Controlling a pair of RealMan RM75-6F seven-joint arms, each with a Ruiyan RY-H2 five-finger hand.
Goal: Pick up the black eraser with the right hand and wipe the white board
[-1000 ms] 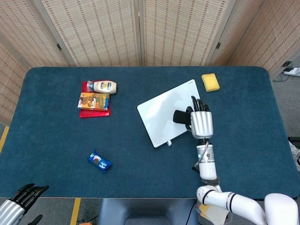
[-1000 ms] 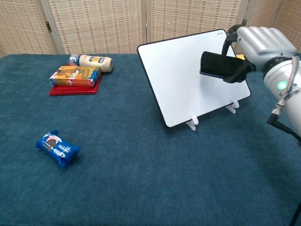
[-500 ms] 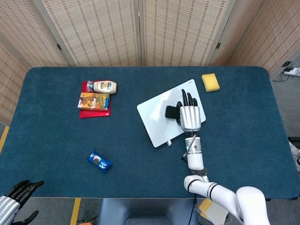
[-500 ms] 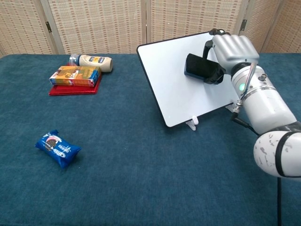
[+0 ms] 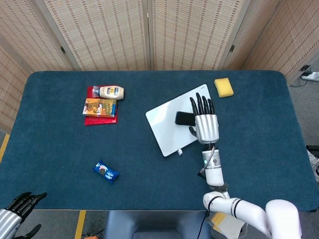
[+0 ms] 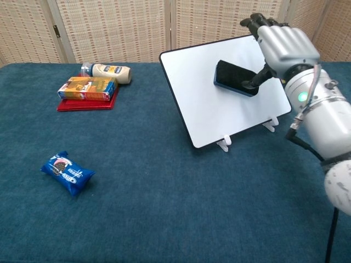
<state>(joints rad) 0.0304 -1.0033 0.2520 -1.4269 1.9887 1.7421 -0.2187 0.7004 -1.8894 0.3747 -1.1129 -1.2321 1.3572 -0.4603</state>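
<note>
The white board point(image 5: 167, 124) point(image 6: 203, 98) stands tilted on small feet right of the table's middle. The black eraser point(image 5: 184, 118) point(image 6: 233, 78) lies flat against its upper face. My right hand point(image 5: 206, 125) point(image 6: 285, 46) is at the eraser's right end with its fingers stretched out straight over the board's top edge. Only the thumb point(image 6: 255, 80) touches the eraser. My left hand point(image 5: 21, 208) shows at the lower left corner of the head view, its fingers over the table's front edge, holding nothing.
A yellow sponge point(image 5: 224, 87) lies behind the board. At the back left, a mayonnaise bottle point(image 5: 110, 91) point(image 6: 109, 71) and a snack box point(image 5: 99, 107) point(image 6: 88, 87) rest on a red book. A blue cookie pack point(image 5: 105, 172) point(image 6: 67, 172) lies front left.
My right hand carried the eraser leftward across the board. Its fingers, curled around the eraser before, have since straightened and lifted off it. The eraser stays on the board.
</note>
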